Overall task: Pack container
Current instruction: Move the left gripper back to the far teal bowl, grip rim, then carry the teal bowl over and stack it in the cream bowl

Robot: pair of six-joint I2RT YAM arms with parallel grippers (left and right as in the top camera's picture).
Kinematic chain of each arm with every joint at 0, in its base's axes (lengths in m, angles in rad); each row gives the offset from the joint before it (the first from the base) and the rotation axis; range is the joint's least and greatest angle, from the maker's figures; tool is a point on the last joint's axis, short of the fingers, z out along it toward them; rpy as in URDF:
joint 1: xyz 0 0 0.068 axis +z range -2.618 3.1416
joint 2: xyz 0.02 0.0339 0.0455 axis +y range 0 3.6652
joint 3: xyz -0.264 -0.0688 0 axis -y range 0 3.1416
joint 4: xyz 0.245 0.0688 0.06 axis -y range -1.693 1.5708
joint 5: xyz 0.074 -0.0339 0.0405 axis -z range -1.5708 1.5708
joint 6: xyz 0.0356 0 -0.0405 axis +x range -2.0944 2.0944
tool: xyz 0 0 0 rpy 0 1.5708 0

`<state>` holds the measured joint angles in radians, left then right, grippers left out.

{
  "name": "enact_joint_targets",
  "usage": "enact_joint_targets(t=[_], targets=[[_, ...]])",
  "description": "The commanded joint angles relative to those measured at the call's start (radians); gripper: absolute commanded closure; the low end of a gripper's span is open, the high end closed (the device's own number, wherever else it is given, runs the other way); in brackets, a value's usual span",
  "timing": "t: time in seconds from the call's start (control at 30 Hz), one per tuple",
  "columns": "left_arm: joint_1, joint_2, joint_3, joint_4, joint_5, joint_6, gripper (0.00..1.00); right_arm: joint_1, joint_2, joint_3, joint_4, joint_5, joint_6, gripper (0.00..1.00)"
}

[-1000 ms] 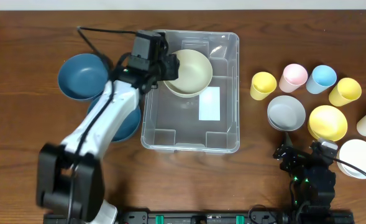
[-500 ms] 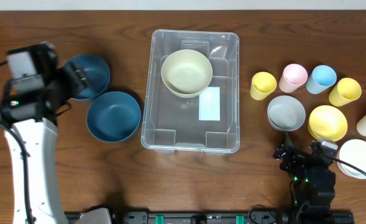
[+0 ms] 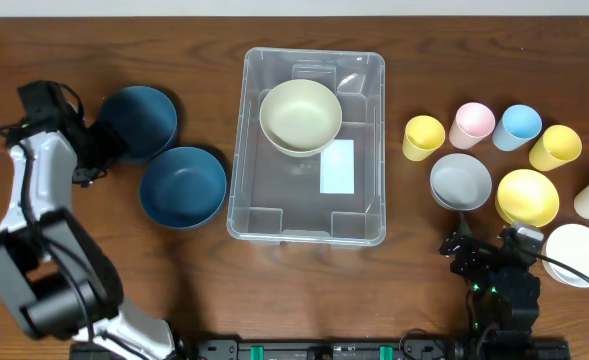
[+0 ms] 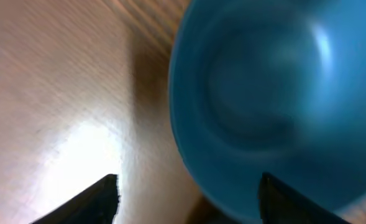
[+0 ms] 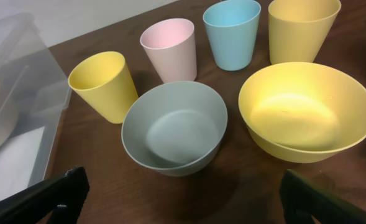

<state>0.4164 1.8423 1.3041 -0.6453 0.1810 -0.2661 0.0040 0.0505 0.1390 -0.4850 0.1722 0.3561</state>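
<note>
Swung off the clear rectangular plastic container (image 3: 274, 200) since a second ago, the left jaws now stand spread beside a dark blue round bowl (image 4: 276, 99). On the brown wooden bench (image 3: 174, 290) the container sits mid-bench, holding a cream round bowl (image 3: 300, 115). Right jaws gape, empty.

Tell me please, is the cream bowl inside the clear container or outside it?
Inside. The cream bowl rests upright within the walls of the container, at its far end, next to the white label on the base.
</note>
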Motion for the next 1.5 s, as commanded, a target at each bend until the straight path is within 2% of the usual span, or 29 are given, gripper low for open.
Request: enact_joint_targets(t=[0.0,0.07,0.27,0.53,0.73,0.87,0.97,1.13,1.33,1.47], targets=[[0.004,0.044,0.007,0.021,0.013,0.01,0.41,-0.008,-0.006,-0.003,0.0,0.003,0.01,0.01],[0.004,0.049,0.007,0.028,0.013,0.01,0.6,-0.008,-0.006,-0.003,0.0,0.003,0.01,0.01],[0.004,0.047,0.007,0.03,0.013,0.01,0.94,-0.008,-0.006,-0.003,0.0,0.003,0.01,0.01],[0.004,-0.008,0.008,0.003,0.013,0.01,0.94,-0.008,-0.006,-0.003,0.0,0.003,0.01,0.01],[0.002,-0.185,0.011,0.005,0.014,0.025,0.94,-0.008,-0.006,-0.003,0.0,0.003,0.01,0.01],[-0.036,-0.338,0.011,-0.009,0.08,0.025,0.94,-0.008,-0.006,-0.003,0.0,0.003,0.01,0.01],[-0.115,-0.446,0.011,-0.036,0.148,0.026,0.94,-0.008,-0.006,-0.003,0.0,0.003,0.01,0.01],[-0.324,-0.536,0.011,-0.053,0.148,0.056,0.94,-0.008,-0.006,-0.003,0.0,0.003,0.01,0.01],[-0.529,-0.483,0.011,-0.038,0.068,0.078,0.94,-0.008,-0.006,-0.003,0.0,0.003,0.01,0.01],[-0.623,-0.39,0.011,0.039,0.078,0.074,0.94,-0.008,-0.006,-0.003,0.0,0.003,0.01,0.01]])
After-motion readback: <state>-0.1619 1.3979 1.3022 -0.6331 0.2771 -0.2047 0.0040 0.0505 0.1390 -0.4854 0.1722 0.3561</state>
